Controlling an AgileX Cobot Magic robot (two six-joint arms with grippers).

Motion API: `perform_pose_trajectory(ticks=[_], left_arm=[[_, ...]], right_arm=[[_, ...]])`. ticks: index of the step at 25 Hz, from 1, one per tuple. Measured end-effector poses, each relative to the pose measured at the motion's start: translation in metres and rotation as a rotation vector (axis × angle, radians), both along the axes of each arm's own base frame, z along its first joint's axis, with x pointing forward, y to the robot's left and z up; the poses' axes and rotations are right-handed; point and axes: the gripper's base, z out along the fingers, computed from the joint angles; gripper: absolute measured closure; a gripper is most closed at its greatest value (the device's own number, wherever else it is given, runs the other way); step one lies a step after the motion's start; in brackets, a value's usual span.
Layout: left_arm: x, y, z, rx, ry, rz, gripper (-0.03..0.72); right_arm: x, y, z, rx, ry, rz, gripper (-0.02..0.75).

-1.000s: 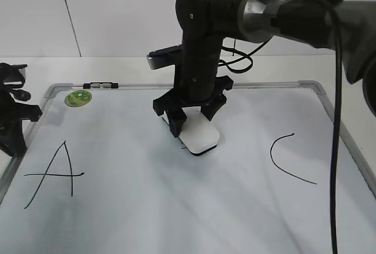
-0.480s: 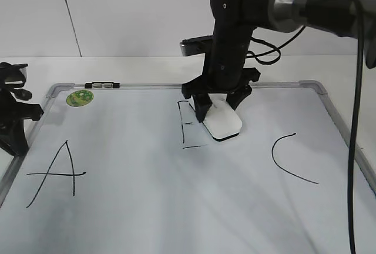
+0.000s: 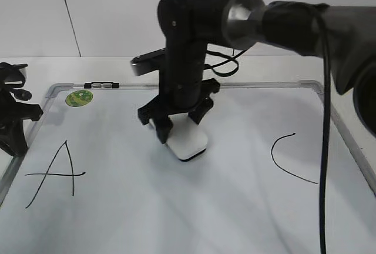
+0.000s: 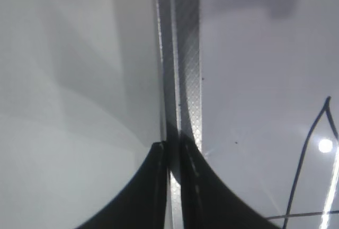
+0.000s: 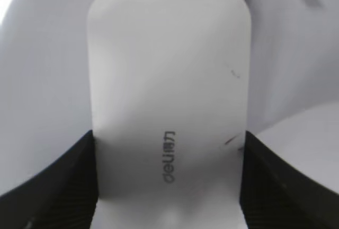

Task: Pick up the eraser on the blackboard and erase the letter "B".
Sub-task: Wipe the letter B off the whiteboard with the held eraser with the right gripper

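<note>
The white eraser (image 3: 187, 143) lies flat on the blackboard (image 3: 176, 213), a little left of its middle. My right gripper (image 3: 179, 122) is shut on it from above. In the right wrist view the eraser (image 5: 168, 75) fills the frame, with the black fingers (image 5: 168, 152) pressed on both of its sides. No letter "B" shows; the arm and eraser cover that spot. My left gripper (image 3: 15, 133) is at the board's left edge. In the left wrist view its fingers (image 4: 174, 150) are shut over the grey frame (image 4: 188, 54).
A slanted "A" (image 3: 59, 171) is at the left of the board and shows in the left wrist view (image 4: 312, 149). A curved "C" (image 3: 288, 160) is at the right. A green magnet (image 3: 78, 97) and a marker pen (image 3: 101, 84) sit at the far-left top edge.
My right gripper swept the eraser right, uncovering strokes of the letter, then back left and nearer. It now covers that spot. The left arm has not moved.
</note>
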Motion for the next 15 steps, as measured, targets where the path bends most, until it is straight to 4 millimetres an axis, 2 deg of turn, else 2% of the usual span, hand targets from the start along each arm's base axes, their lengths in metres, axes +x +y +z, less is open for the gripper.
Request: perform_pose_trajectory(ticks=[3,7,10,15], left_arm=[[0.000,0.000,0.000,0.000,0.000,0.000,0.657],[0.000,0.000,0.000,-0.002,0.000,0.001,0.657],[0.000,0.000,0.000,-0.002,0.000,0.001,0.657],[0.000,0.000,0.000,-0.005,0.000,0.003,0.657]], right_arm=[[-0.021,0.027,0.000,0.019,0.012,0.063,0.178],[-0.037,0.045,-0.001,0.018,0.014,0.116,0.178],[-0.035,0.043,-0.001,0.019,0.012,0.110,0.178],[-0.018,0.024,-0.001,0.030,0.020,0.047,0.178]])
